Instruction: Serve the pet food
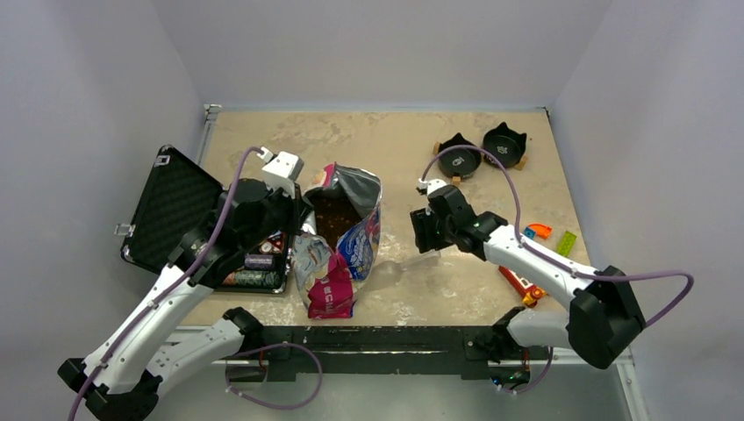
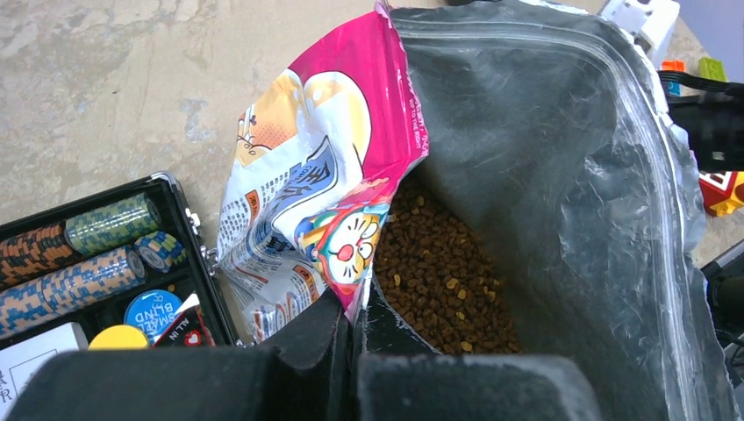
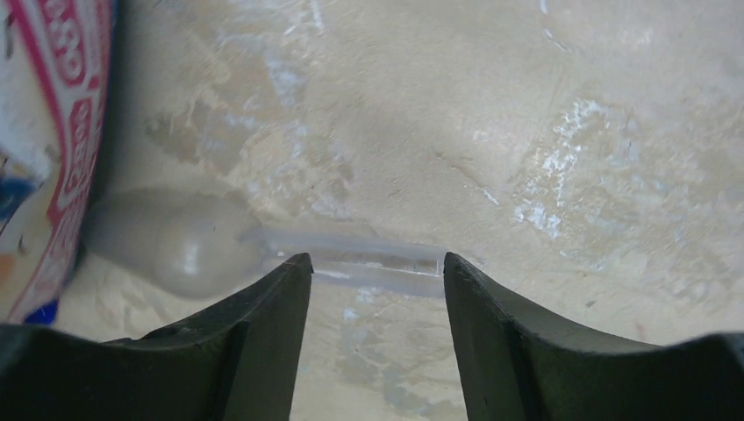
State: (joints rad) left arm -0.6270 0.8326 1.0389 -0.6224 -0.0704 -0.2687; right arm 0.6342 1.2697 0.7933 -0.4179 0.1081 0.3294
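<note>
The cartoon-printed foil bag (image 1: 355, 232) stands open in the middle of the table, with brown kibble (image 1: 332, 213) showing inside. In the left wrist view the kibble (image 2: 439, 272) lies deep in the bag (image 2: 325, 167). My left gripper (image 2: 367, 311) is shut on the bag's folded pink rim and holds the mouth open; it also shows in the top view (image 1: 301, 213). My right gripper (image 3: 377, 263) is open, its fingertips above the handle of a clear plastic spoon (image 3: 189, 246) that lies flat on the table beside the bag. In the top view the right gripper (image 1: 423, 235) is right of the bag.
Two black cat-eared bowls (image 1: 459, 158) (image 1: 504, 145) sit at the back right. An open black case (image 1: 171, 206) of poker chips (image 2: 88, 246) lies left of the bag. The front of the bag is crumpled. Small coloured toys (image 1: 537, 231) lie at the right.
</note>
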